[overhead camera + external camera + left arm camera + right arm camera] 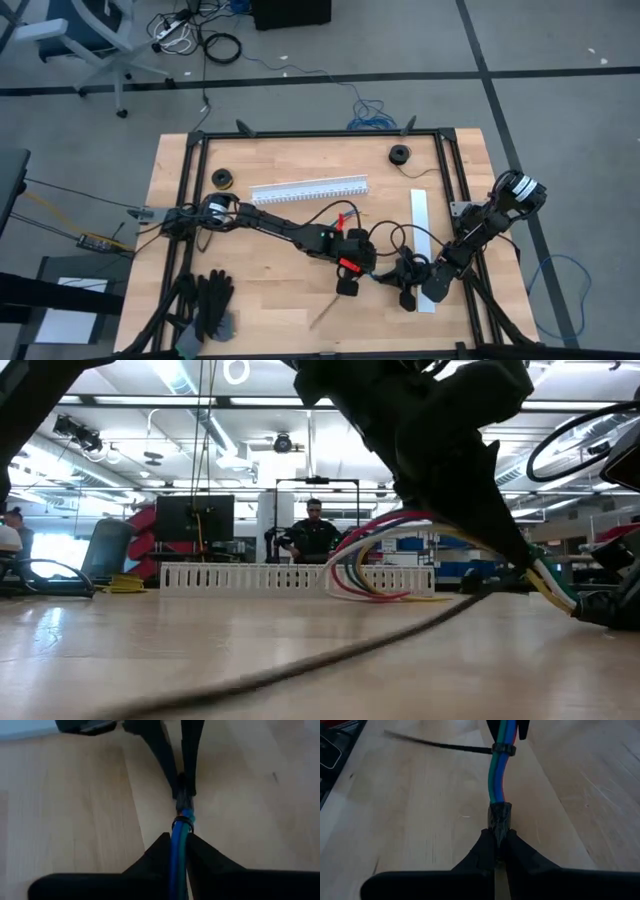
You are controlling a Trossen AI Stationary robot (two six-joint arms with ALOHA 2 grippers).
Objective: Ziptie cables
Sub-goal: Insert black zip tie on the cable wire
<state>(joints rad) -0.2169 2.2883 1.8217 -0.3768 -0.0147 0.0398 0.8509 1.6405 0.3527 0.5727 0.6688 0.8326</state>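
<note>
The cables (340,215) are thin coloured wires that loop on the table's middle and run as a bundle (497,775) to a dark plug end (499,817). A black ziptie (504,749) circles the bundle. Its long tail (325,313) slants toward the near edge and shows in the low view as a dark strap (330,652). My left gripper (352,268) is shut on the bundle beside the ziptie. My right gripper (408,288) faces it, shut on the plug end. My left gripper pinches the blue and green wires of the bundle (178,845) between its two fingers, right behind the ziptie loop (183,823). The bundle runs on forward out of the fingertips, along the fingers, toward the other gripper. My right gripper pinches the dark plug end (499,822) at the bundle's free end between its two fingertips, with the wires leading straight away from them. The stretch up to the ziptie bends slightly and hangs just above the wood.
A long white slotted channel (308,189) lies behind the cables. Two black rolls (222,179) (400,154) sit toward the far edge, a white strip (422,225) at the right, and black gloves (210,300) at the near left. A person (313,535) sits beyond the table.
</note>
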